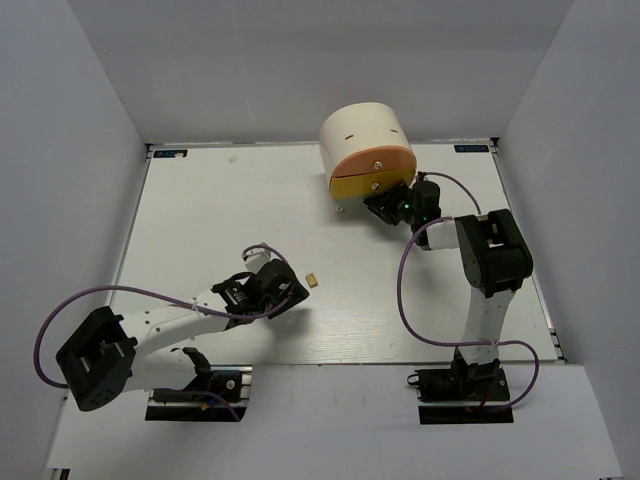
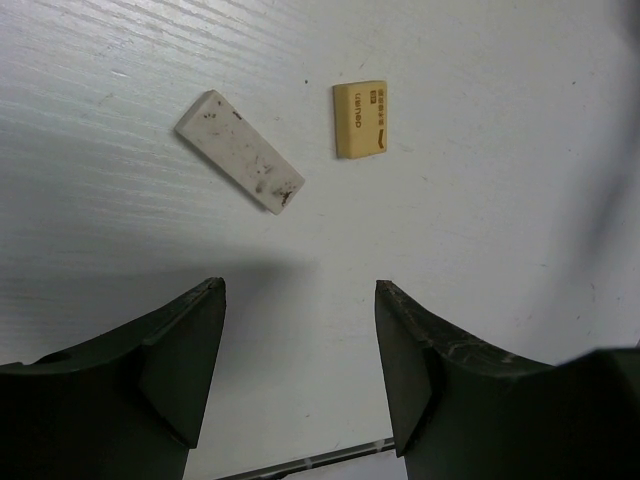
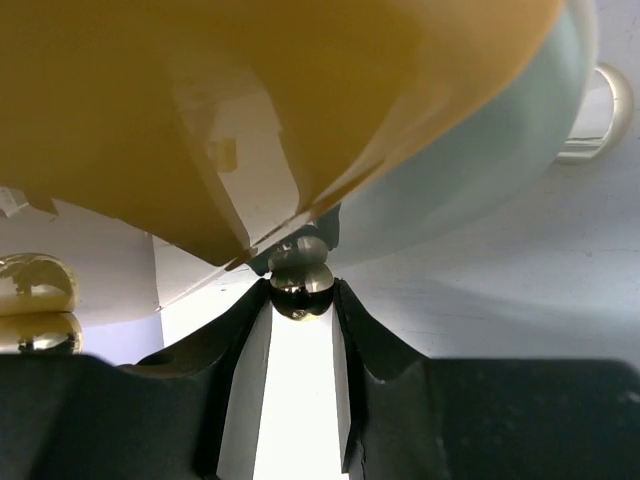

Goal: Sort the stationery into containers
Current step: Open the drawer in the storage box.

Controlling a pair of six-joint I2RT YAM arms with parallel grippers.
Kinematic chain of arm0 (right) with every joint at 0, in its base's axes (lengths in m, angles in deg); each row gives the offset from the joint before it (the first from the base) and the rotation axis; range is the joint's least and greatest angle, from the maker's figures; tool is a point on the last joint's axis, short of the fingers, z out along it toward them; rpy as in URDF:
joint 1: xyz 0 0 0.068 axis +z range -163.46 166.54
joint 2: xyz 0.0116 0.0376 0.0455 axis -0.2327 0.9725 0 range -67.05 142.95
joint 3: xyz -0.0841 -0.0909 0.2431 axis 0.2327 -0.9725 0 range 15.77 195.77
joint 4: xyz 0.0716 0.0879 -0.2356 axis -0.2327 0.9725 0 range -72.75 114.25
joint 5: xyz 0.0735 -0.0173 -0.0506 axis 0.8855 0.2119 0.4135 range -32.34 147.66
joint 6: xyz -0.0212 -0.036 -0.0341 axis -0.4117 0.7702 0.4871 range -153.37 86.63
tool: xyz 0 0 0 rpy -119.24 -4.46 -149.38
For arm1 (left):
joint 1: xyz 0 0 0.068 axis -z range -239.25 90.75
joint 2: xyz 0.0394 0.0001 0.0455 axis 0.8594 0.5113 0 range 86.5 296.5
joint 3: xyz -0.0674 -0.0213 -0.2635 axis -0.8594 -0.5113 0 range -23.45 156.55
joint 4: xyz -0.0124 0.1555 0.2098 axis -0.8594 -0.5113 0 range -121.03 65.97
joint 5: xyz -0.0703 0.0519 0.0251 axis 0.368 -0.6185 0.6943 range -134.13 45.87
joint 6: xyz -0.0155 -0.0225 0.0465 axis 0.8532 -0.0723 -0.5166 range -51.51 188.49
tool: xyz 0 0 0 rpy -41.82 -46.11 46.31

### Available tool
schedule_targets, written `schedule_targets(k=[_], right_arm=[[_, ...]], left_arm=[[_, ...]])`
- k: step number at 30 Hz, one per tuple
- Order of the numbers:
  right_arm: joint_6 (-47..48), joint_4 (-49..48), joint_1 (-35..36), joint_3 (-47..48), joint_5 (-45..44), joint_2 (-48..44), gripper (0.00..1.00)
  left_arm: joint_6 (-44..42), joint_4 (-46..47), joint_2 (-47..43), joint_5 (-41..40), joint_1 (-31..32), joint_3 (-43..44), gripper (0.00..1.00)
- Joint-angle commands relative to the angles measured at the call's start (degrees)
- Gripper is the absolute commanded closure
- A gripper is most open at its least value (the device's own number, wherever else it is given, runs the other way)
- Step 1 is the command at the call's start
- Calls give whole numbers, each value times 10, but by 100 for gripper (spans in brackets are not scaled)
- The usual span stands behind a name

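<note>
L gripper [image 2: 300,290] is seen nearest, jaws spread wide w/ nothing held, hung over the table [image 1: 200,200]. Just ahead of it the grey eraser [image 2: 240,150] and tan eraser [image 2: 360,120] lie loose, near each other but apart. R gripper [image 3: 303,292] is set at the front of the cream desk unit [image 1: 360,125]. The pale green bottom drawer [image 3: 200,100] is taken by its knob [image 3: 303,275], which appears pinched between the fingertips. The orange drawer [image 1: 372,160] above looks shut. No pens or highlighters are seen on the table; whether they're stowed can't be told. Judged left: pale green drawer to be pulled out, both erasers to be sorted.
</note>
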Motion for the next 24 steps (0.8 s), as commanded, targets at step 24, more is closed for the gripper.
schedule_targets(k=[24], right_arm=[[10, -47, -2, -171, 33, -120, 88]], left_arm=[[-14, 25, 5, 7, 3, 19, 29]])
